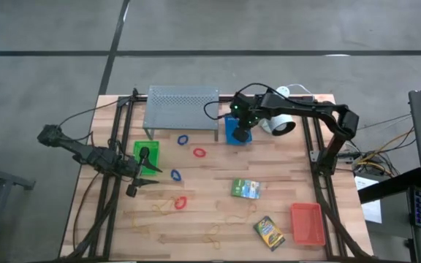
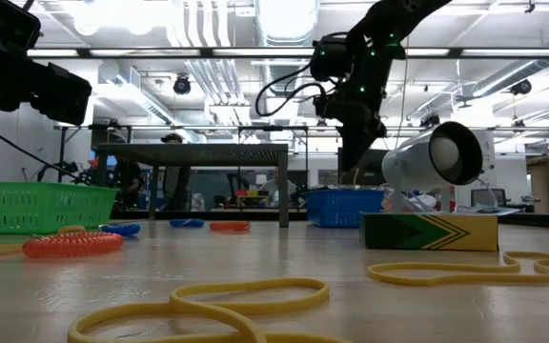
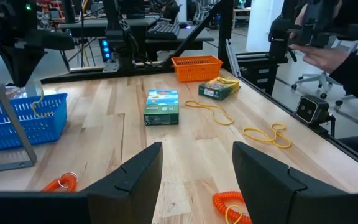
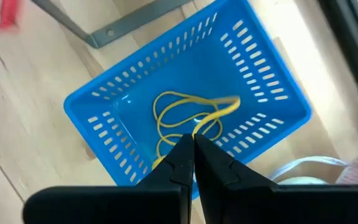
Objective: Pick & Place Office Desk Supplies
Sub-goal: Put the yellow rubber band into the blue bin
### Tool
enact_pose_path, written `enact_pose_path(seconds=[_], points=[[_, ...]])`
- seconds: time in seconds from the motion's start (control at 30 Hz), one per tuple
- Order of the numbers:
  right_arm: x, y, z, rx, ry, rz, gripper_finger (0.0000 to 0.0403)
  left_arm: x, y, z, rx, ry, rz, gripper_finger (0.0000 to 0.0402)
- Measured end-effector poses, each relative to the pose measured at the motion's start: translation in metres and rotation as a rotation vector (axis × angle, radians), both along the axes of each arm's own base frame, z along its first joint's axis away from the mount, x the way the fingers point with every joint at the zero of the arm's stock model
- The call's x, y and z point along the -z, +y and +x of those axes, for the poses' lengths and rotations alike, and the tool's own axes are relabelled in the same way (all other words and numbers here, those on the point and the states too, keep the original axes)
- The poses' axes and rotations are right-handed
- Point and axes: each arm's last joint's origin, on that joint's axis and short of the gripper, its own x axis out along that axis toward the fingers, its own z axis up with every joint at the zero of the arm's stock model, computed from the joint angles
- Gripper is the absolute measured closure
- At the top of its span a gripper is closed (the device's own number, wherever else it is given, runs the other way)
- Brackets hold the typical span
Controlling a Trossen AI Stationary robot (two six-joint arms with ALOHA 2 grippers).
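Note:
My right gripper [image 1: 241, 131] hangs over the blue tray [image 1: 237, 130] at the far middle of the table, shut on a thin tan rubber band [image 4: 185, 115]. My left gripper [image 1: 150, 177] waits open and level at the table's left, beside the green tray [image 1: 150, 150], with nothing between its fingers [image 3: 143, 171]. On the table lie red loops [image 1: 199, 153] [image 1: 181, 202] and blue loops [image 1: 183, 139] [image 1: 175, 175]. More tan bands [image 1: 212, 235] and two card boxes [image 1: 245, 188] [image 1: 268, 232] also lie flat there. My right gripper pinches the rubber band's upper end [image 4: 196, 129] between its two fingertips [image 4: 180, 155]. The fingers come from above and point steeply down into the tray. The band hangs slack below them [image 3: 36, 102], its loops inside the blue tray's walls.
The grey perforated shelf [image 1: 182, 106] stands just left of the blue tray, the white lamp [image 1: 280, 123] just right of it. A red-orange tray [image 1: 307, 223] sits near the front right corner. A person's hand [image 3: 328, 56] shows beyond the table's edge.

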Motion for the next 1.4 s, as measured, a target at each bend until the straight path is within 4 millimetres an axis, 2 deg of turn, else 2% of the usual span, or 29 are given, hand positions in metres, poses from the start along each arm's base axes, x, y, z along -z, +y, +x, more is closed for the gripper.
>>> enact_pose_path(seconds=[0.4, 0.57, 1.0, 1.17, 1.4], points=[[0.035, -0.003, 0.009, -0.092, 0.114, 0.058, 0.0395, 0.0, 0.0, 0.0, 0.0, 0.0, 0.0, 0.0201], [0.038, -0.004, 0.014, -0.104, 0.092, 0.062, 0.0395, 0.0, 0.0, 0.0, 0.0, 0.0, 0.0, 0.0201], [0.045, -0.008, 0.021, 0.0, 0.037, 0.069, 0.0393, 0.0, 0.0, 0.0, 0.0, 0.0, 0.0, 0.0201], [0.045, -0.008, 0.021, 0.016, 0.036, 0.073, 0.0371, 0.0, 0.0, 0.0, 0.0, 0.0, 0.0, 0.0201], [0.045, -0.007, 0.021, -0.017, 0.039, 0.071, 0.0313, 0.0, 0.0, 0.0, 0.0, 0.0, 0.0, 0.0201]])
